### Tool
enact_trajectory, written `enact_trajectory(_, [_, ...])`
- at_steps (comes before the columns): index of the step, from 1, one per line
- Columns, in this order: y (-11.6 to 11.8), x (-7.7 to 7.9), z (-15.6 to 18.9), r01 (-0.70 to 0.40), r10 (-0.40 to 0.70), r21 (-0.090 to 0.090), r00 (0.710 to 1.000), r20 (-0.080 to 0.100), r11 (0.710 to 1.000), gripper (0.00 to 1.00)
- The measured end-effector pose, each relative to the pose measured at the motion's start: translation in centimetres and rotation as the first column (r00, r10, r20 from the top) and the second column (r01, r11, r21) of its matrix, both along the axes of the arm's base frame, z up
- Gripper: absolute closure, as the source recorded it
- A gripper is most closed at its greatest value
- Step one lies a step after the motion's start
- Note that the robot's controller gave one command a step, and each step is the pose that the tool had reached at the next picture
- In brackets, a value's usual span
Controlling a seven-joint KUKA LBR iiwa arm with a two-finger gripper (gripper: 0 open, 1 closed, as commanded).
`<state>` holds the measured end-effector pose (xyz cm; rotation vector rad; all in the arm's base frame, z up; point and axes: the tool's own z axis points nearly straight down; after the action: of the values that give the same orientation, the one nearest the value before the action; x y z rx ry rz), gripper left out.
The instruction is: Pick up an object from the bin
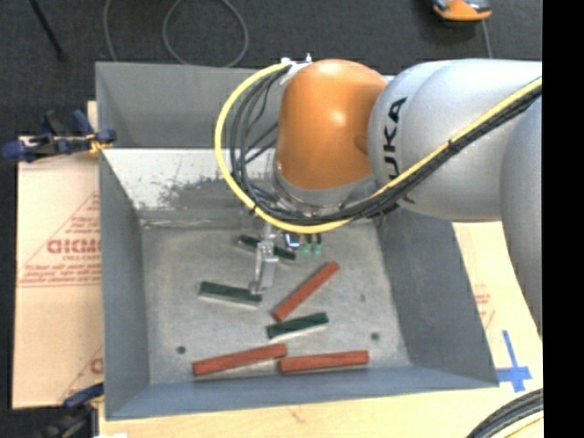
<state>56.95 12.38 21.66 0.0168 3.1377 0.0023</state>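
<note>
Camera view: fingers low at the right end of a dark green bar lying flat, left of the middle of the bin floor. Cannot tell how far open, nor whether closed on the bar; nothing plainly seen between them.

Likely trouble, as a judgement: a thin, low bar flat on metal, so little to bite on; could close over the top and come up with nothing. Gripped at the end rather than the middle, could swing down and slip out on the lift. Pressed on one end, could tip or skate off across the floor. Second green piece just behind the fingers, partly under the wrist; could get nudged or caught along with the first.

Surface: grey metal, flat, scuffed and speckled, probably slick; sloped walls all round. Room: open floor left of the bar and in front of it. Slanted red bar near on the right, apart from the fingers. Lower green bar, left red bar and right red bar nearer the front wall, well clear.
</note>
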Motion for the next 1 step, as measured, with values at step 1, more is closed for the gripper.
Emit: enact_trajectory(1, [-1.97, -5.4, -14.8, -0.208, 0.208, -0.002, 0.978, -0.001, 0.978, 0.0])
